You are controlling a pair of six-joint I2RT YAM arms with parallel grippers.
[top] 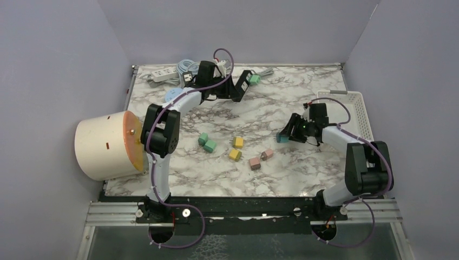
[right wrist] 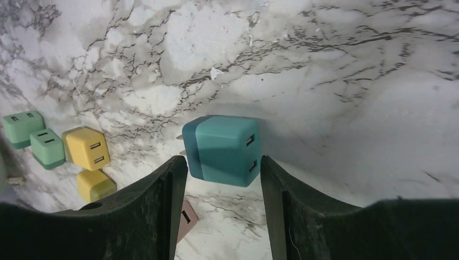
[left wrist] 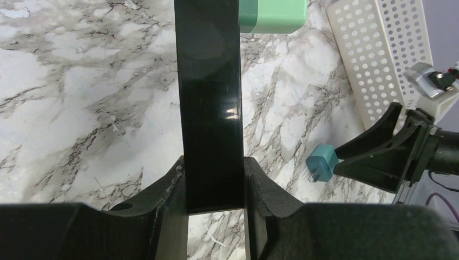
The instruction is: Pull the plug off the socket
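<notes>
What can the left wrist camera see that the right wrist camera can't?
Only the left wrist view shows the black socket strip clamped in the left gripper, a green plug at its far end, and the white basket. Only the right wrist view shows loose green plugs and yellow plugs. Both show the teal plug at the right gripper's fingertips and the marble table.

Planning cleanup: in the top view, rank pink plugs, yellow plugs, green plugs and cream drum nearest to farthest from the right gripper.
1. Pink plugs, beside the right gripper.
2. Yellow plugs, centre.
3. Green plugs, left of centre.
4. Cream drum, far left.
</notes>
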